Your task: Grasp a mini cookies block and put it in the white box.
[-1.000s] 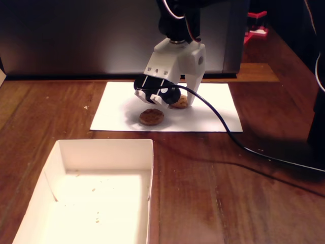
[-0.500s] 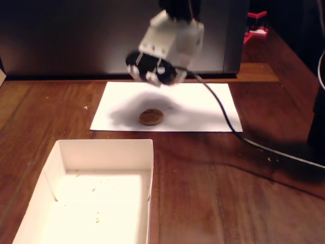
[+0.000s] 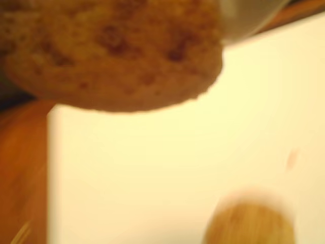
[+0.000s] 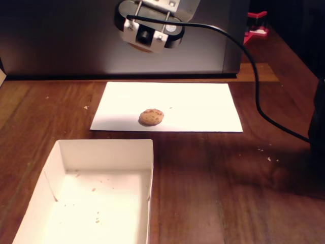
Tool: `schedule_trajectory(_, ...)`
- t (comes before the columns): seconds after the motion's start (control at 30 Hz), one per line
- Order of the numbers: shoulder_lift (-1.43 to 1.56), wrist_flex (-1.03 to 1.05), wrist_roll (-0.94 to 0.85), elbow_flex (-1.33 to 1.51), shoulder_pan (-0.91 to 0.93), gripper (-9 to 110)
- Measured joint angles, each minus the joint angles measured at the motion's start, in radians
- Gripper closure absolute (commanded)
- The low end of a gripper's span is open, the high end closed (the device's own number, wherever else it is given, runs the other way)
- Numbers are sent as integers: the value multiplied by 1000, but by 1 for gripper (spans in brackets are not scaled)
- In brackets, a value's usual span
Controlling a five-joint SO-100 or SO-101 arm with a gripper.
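in the wrist view a cookie (image 3: 109,53) fills the top left of the picture, very near the lens and blurred, brown with darker chips. it hangs over the white paper sheet (image 3: 167,168), so it sits in the claw, though the fingers themselves cannot be made out here. a second cookie (image 3: 250,222) shows as a soft tan blur at the bottom edge, lying on the sheet. the brown bench (image 3: 23,173) runs down the left edge beside the sheet, and a pale grey blurred shape fills the top right corner; what it is cannot be told.

in the fixed view the claw (image 4: 147,43) is high at the top edge, well above the bench (image 4: 228,178), with its camera housing facing out. a pale brown bit shows just under the housing; the jaws are hidden, so their width cannot be read directly. a black cable (image 4: 254,86) loops from it down toward the right edge. the sheet (image 4: 198,107) lies toward the back of the bench, and the second cookie (image 4: 151,117) rests near the sheet's front edge, left of its middle. the white box (image 4: 147,162) stands at the front left of the bench, apart from the sheet, holding only a few crumbs.
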Motion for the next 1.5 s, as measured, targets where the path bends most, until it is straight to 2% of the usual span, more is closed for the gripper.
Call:
schedule_trajectory(0.43, 18, -9, 0, 0, -357, 84)
schedule_trajectory(0.67, 18, -57, 0, 0, -488, 84)
schedule_trajectory(1.1, -147, -218, 104, 2, -557, 84)
schedule_trajectory(1.5, -242, -262, 193, 2, -591, 84)
